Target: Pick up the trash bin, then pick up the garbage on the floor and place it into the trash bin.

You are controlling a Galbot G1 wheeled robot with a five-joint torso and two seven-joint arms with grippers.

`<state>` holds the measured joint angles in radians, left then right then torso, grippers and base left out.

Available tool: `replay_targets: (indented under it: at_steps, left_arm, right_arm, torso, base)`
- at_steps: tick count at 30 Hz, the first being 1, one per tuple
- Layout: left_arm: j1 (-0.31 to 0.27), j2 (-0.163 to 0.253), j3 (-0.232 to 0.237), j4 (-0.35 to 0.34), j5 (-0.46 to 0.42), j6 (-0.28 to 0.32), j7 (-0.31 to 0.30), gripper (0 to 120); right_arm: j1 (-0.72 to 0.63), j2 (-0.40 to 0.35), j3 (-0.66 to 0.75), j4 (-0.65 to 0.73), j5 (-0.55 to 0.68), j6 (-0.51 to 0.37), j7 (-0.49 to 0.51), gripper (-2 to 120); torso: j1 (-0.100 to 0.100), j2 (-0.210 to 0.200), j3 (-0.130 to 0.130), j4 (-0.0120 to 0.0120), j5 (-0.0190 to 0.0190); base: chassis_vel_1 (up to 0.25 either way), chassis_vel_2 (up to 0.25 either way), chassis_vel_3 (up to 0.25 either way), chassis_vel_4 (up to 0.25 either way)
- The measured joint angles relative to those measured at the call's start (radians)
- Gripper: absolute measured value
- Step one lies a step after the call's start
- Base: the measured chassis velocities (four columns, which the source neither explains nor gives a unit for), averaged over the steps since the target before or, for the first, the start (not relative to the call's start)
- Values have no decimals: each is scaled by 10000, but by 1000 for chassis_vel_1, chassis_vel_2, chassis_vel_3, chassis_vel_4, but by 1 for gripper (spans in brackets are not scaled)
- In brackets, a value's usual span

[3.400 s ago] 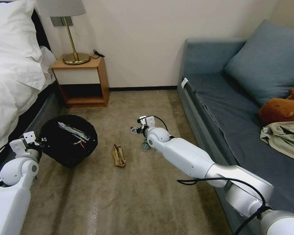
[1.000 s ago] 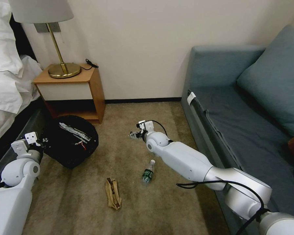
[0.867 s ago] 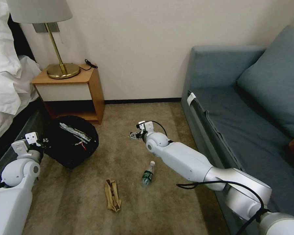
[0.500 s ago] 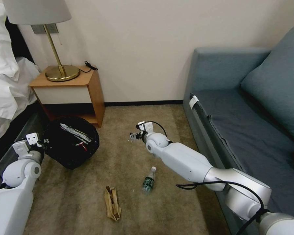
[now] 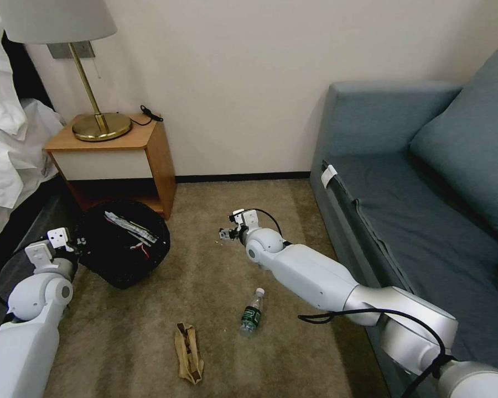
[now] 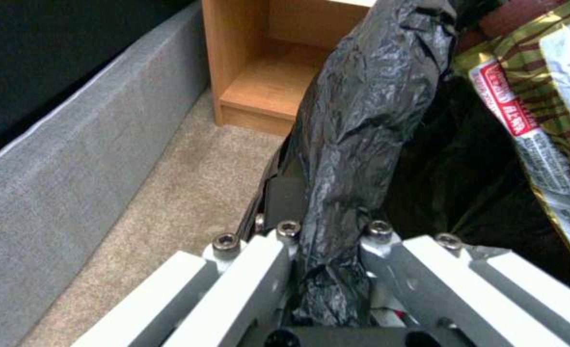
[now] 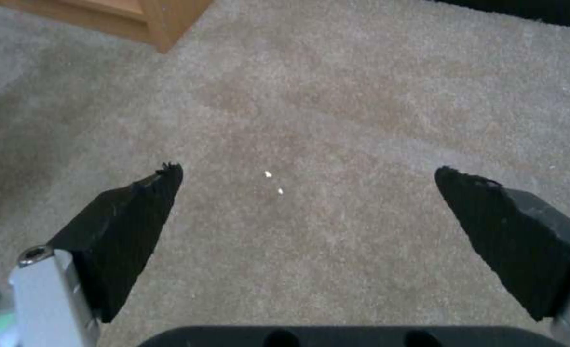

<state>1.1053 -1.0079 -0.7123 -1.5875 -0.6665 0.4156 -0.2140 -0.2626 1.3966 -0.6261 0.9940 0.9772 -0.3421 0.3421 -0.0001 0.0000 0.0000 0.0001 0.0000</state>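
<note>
The trash bin (image 5: pixel 124 249), lined with a black bag, hangs at the left with my left gripper (image 5: pixel 74 241) shut on its rim. The left wrist view shows that gripper (image 6: pixel 327 226) pinching the crinkled bag rim (image 6: pixel 356 120), with a red-and-gold wrapper (image 6: pixel 529 115) inside the bin. Two wrappers (image 5: pixel 130 226) lie in the bin. On the carpet lie a small clear bottle (image 5: pixel 251 313) and a crumpled tan paper bag (image 5: pixel 187 345). My right gripper (image 5: pixel 225 233) hovers open over bare carpet, beyond the bottle; its black fingertips (image 7: pixel 124 231) stand wide apart around nothing.
A wooden nightstand (image 5: pixel 113 160) with a brass lamp (image 5: pixel 97 124) stands just behind the bin. The bed's side (image 5: pixel 16 182) runs along the left, a blue sofa (image 5: pixel 404 193) along the right. Open carpet (image 5: pixel 216 287) lies between them.
The whole picture has shifted, so the camera moved: the bottle, earlier hidden under my right arm, shows, and the bag sits lower. Both arms keep their pose; the bin stays held.
</note>
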Motion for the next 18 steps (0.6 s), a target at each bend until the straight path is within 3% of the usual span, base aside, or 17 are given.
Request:
replay_targets:
  at_steps: [10,12,18]
  left_arm:
    - [57,9,95,-35,122,-30,-10,2]
    - [64,-5,134,-107,159,-30,-47,2]
    - [92,-74,132,-265,174,45,-134,2]
  right_arm:
    - [190,-258,-762,580,826,-1476,-14,100]
    - [280,-257,-975,1031,1489,-2333,0,100]
    - [575,-277,-1489,1657,2572,-3194,2,100]
  torso:
    - [0,0,0,-2,-1]
    - [0,0,0,-1,-1]
    - [0,0,0,-1,-1]
  base:
    - [0,0,0,0]
    - [0,0,0,0]
    - [0,0,0,0]
